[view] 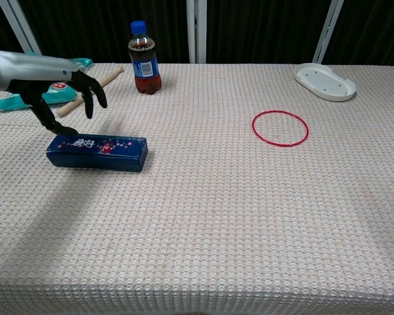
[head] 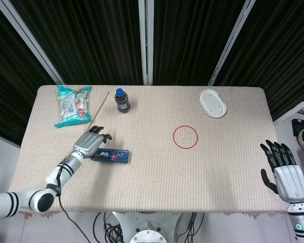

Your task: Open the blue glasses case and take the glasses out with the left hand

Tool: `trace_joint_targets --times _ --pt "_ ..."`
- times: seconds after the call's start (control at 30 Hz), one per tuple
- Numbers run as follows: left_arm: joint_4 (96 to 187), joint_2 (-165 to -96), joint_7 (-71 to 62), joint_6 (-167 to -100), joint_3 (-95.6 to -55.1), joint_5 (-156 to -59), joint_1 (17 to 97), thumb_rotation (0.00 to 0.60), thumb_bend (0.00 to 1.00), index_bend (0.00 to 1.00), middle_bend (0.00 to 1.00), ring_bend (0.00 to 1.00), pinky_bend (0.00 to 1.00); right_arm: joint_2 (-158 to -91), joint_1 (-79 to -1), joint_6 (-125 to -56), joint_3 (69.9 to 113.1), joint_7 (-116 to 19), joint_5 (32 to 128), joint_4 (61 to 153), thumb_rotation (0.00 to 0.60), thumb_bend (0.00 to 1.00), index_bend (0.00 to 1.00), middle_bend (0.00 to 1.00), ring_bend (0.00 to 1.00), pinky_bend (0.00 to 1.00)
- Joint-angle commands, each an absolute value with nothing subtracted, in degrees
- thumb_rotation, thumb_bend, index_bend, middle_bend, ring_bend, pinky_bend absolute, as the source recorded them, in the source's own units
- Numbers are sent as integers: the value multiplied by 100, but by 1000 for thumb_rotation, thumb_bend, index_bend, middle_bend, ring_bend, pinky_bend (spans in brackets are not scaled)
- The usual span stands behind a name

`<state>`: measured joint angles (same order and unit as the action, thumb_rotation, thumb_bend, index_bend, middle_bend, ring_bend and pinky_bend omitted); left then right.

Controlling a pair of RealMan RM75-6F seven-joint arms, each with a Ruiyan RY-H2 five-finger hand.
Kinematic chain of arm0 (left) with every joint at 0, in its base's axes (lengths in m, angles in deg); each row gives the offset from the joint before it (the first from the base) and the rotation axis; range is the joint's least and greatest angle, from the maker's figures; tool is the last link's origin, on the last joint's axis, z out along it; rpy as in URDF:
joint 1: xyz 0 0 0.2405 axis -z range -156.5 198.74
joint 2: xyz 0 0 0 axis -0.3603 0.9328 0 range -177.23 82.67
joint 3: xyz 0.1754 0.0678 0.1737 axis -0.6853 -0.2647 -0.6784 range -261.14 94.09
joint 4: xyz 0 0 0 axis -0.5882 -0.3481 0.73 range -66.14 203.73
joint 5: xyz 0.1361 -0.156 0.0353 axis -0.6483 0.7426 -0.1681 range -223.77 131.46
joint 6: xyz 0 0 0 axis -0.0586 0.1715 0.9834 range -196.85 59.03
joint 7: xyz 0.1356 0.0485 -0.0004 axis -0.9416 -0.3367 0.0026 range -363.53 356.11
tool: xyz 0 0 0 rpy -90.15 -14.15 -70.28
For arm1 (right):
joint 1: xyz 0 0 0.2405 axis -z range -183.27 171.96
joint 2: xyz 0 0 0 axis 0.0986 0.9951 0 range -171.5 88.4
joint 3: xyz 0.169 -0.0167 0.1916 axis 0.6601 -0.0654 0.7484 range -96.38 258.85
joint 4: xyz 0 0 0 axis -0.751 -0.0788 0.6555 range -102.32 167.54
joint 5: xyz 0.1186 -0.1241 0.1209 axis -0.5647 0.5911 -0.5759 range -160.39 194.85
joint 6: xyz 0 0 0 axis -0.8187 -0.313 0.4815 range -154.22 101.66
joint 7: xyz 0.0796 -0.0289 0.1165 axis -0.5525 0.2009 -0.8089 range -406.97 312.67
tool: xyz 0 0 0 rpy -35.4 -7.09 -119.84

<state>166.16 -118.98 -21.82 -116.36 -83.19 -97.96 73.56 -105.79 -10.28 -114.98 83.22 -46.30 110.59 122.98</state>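
Across the whole scene, a table [head: 152, 167] under a beige woven cloth, dark curtains behind its far edge. Left of centre, lying flat and closed, long side running left to right, the blue glasses case [view: 97, 152], printed with a small pattern on its top. Over the case's left end, the left hand [view: 60, 84], palm down, dark fingers [view: 94, 95] spread and curved downward, released and holding nothing; thumb tip very close to the far-left edge of the case, contact impossible to judge from either view. Beyond the table's near right corner, off the cloth, the right hand [head: 286, 174], level, pointing forward, fingers straight and apart, likewise empty. In the far left corner, a teal snack bag [head: 72, 104], with a wooden stick [head: 97, 118] lying just to its right, angled toward the far edge. To the right of the stick, upright, a cola bottle [view: 144, 58] with a blue cap. Near the far right corner, a white oval tray [view: 324, 81]. Right of centre, flat on the cloth, a thin red ring [view: 280, 128], well apart from the case.
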Motion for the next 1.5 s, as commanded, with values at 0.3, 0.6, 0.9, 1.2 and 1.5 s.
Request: trace_joint_targets --times 0.3,0.6,0.9,1.2,1.5 --pt "16413 -12535 -3011 -12034 -8430 -10207 7185 600 210 204 211 28 0 -10605 -1019 -11483 8305 -4695 11039 12236 600 429 0 43 0 0" --pt "16258 -12705 -3157 -12014 -8383 -10034 7143 600 246 258 283 56 0 -10616 -1009 -11457 8297 -4746 10998 12185 600 429 0 43 0 0" --pt "16185 -12715 -3181 -11889 -8340 -9957 7146 600 278 286 322 65 0 -10622 -1015 -11436 8305 -4767 10971 12164 600 429 0 43 0 0" --pt "16066 -12721 -3128 -11719 -8311 -9894 7160 600 358 340 368 98 0 -10627 -1042 -11358 8314 -4786 10915 12137 600 430 0 48 0 0" --pt "15687 -12775 -2808 -11429 -8254 -9992 7167 600 564 374 399 128 0 -10650 -1073 -11252 8320 -4837 10834 12097 600 430 0 48 0 0"
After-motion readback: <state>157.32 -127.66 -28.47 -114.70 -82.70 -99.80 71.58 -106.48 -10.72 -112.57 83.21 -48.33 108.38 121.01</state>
